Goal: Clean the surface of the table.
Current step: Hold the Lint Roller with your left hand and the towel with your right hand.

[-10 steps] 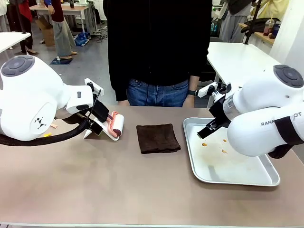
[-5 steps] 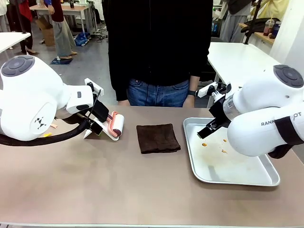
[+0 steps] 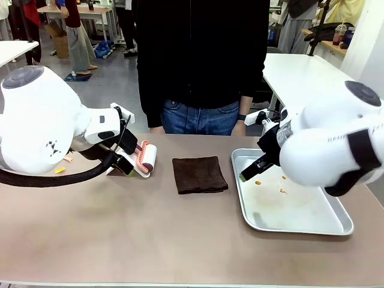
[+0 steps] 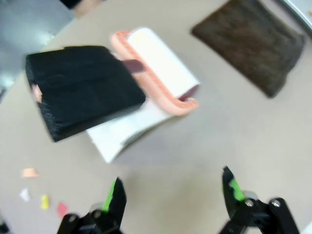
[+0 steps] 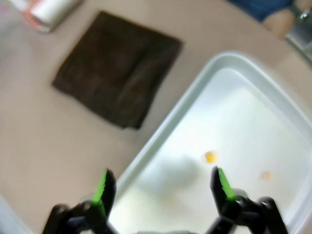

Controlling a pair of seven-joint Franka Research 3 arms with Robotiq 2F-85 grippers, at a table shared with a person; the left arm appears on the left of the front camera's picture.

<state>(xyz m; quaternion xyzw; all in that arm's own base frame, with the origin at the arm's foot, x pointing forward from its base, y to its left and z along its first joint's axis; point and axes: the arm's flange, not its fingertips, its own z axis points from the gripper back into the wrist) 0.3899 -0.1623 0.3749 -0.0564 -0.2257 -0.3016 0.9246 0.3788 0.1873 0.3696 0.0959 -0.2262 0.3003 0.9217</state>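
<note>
My left gripper (image 4: pixel 171 187) hangs empty, jaws wide, above the tan table (image 3: pixel 150 240) by the lint roller (image 4: pixel 161 68) and paper scraps (image 4: pixel 43 201); my right gripper (image 5: pixel 162 183), equally wide, hovers over the tray (image 5: pixel 161 137) and its crumbs (image 5: pixel 209 157); the front view adds the person (image 3: pixel 201 54) opposite

White arms (image 3: pixel 36 120), black green-padded hands (image 4: pixel 172 184)

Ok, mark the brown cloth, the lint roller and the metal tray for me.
brown cloth (image 3: pixel 200 174): front view, middle of the folded cloth.
lint roller (image 4: pixel 162 64): left wrist view, middle of the white roll.
metal tray (image 3: pixel 300 210): front view, bare floor of the tray.
</note>
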